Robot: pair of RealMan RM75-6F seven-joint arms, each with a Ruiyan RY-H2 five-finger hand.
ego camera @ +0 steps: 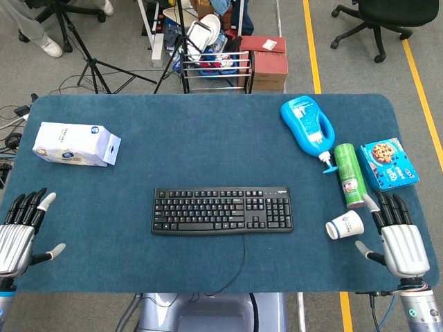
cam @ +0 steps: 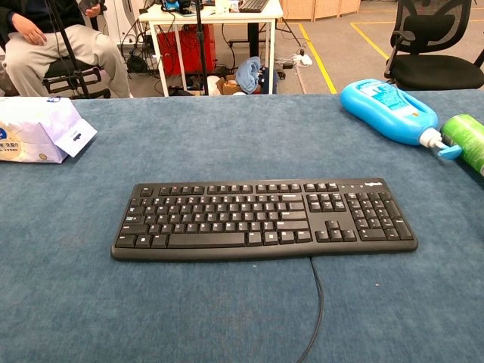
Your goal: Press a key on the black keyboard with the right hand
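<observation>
The black keyboard lies flat in the middle of the blue table, its cable trailing toward the front edge. My right hand hovers at the table's front right corner, fingers spread and holding nothing, well to the right of the keyboard. At the front left corner my left hand is likewise spread with nothing in it. Neither hand appears in the chest view.
A white paper cup lies on its side between the keyboard and my right hand. Behind it are a green can, a blue bottle and a blue cookie box. A white tissue pack sits far left.
</observation>
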